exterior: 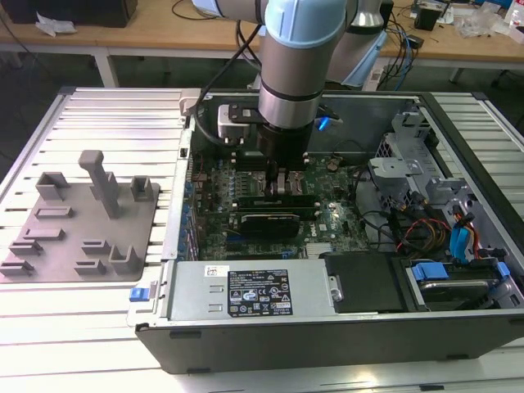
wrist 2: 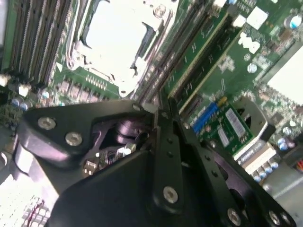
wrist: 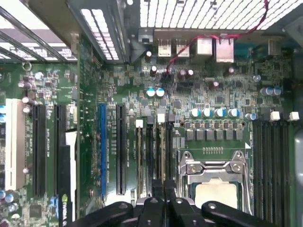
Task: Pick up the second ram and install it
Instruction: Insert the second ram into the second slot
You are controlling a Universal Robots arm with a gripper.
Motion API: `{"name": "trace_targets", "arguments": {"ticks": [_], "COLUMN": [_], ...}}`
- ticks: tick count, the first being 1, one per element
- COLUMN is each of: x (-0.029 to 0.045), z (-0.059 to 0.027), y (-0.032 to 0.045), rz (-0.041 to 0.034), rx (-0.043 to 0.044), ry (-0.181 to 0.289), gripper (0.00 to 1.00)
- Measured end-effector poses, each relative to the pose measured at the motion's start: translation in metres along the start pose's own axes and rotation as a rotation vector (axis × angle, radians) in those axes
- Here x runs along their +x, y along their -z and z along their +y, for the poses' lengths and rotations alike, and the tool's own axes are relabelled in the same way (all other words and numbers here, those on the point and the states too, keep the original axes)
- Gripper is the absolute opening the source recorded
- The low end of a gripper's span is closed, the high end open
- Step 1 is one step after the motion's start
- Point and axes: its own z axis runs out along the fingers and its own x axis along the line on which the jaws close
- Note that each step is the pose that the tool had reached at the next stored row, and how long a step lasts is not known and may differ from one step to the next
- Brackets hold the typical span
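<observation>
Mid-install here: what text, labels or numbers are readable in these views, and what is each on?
No text can be read reliably.
Black-and-white label on the grey metal cover in the exterior view: print too small.
Small white sticker on that cover: too small.
White label on a green board in the second wrist view: blurred.
White printing on the green motherboard in the first wrist view: too small.

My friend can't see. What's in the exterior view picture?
A robot arm reaches down into an open computer case, its end effector low over the green motherboard. On the exterior view's left, a grey holder tray sits on a white slatted table.
</observation>
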Motion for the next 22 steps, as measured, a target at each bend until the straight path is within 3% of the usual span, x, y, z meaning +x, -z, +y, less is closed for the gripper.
{"name": "trace_targets", "arguments": {"ticks": [9, 12, 22], "x": [-0.0001, -0.0001, 0.0000], "z": [0.0001, 0.0002, 0.0000], "y": [0.0018, 0.0021, 0.0003], "rz": [0.0000, -0.0005, -0.0008], "rx": [0.0001, -0.0073, -0.0106], "ry": [0.000, -0.001, -0.001], "gripper": [0.09, 0.09, 0.09]}}
